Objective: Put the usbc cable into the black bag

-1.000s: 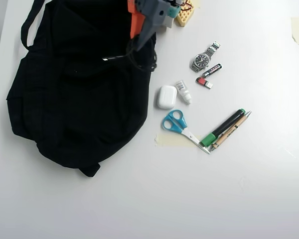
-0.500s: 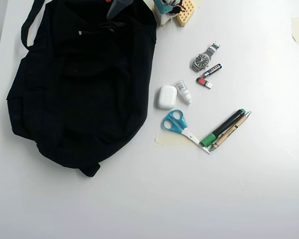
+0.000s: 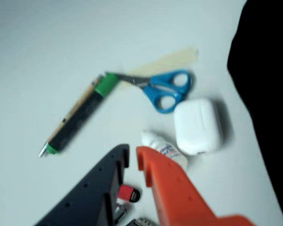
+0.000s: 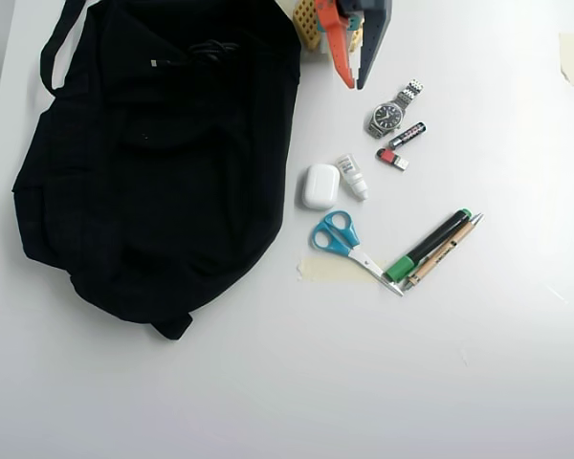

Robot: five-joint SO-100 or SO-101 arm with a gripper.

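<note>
**Cable left at the bag, end effector swung clear**

Since the earlier overhead pictures, the end effector (image 4: pixel 353 84) has been moved off the black bag (image 4: pixel 143 172) and is now held over the bare desk (image 4: pixel 459 382), above the wristwatch (image 4: pixel 389 115). Its jaws are seen slightly parted with nothing between them in the wrist view. The usbc cable (image 4: pixel 210 48) is made out only faintly as a dark coil with a small bright plug at the bag's upper part; whether it lies inside or on the fabric cannot be told. The task is judged essentially done. The scissors (image 4: pixel 340 239), earbud case (image 4: pixel 320 185) and marker (image 4: pixel 427 245) are untouched.
</note>
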